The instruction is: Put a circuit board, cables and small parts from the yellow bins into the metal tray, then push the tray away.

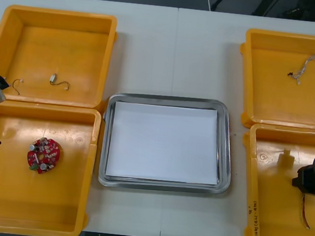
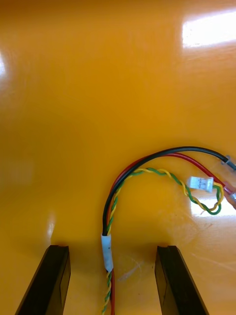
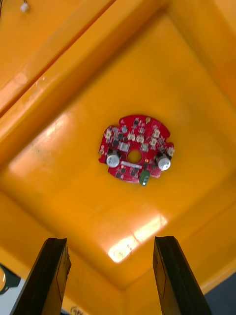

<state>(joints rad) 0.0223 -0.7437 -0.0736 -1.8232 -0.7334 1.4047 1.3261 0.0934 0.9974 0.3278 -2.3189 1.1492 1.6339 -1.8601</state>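
Observation:
My right gripper point(image 2: 112, 281) is open low inside the near right yellow bin point(image 1: 273, 221), its fingers point(image 2: 46, 280) standing on either side of a cable bundle point(image 2: 147, 165) of black, red and twisted yellow-green wires lying on the bin floor. In the front view this gripper point(image 1: 310, 182) sits at the right edge with the cable point(image 1: 304, 213) trailing below it. My left gripper point(image 3: 110, 278) is open above the near left bin point(image 1: 5, 192), some way off a round red circuit board point(image 3: 136, 148), which lies flat on the bin floor point(image 1: 43, 155). The metal tray point(image 1: 228, 152), white inside, lies between the bins.
The far left bin point(image 1: 54, 30) holds a short thin cable point(image 1: 59, 82) and another small wire point(image 1: 16, 85). A pale twisted cable point(image 1: 310, 66) lies in the far right bin point(image 1: 272, 90).

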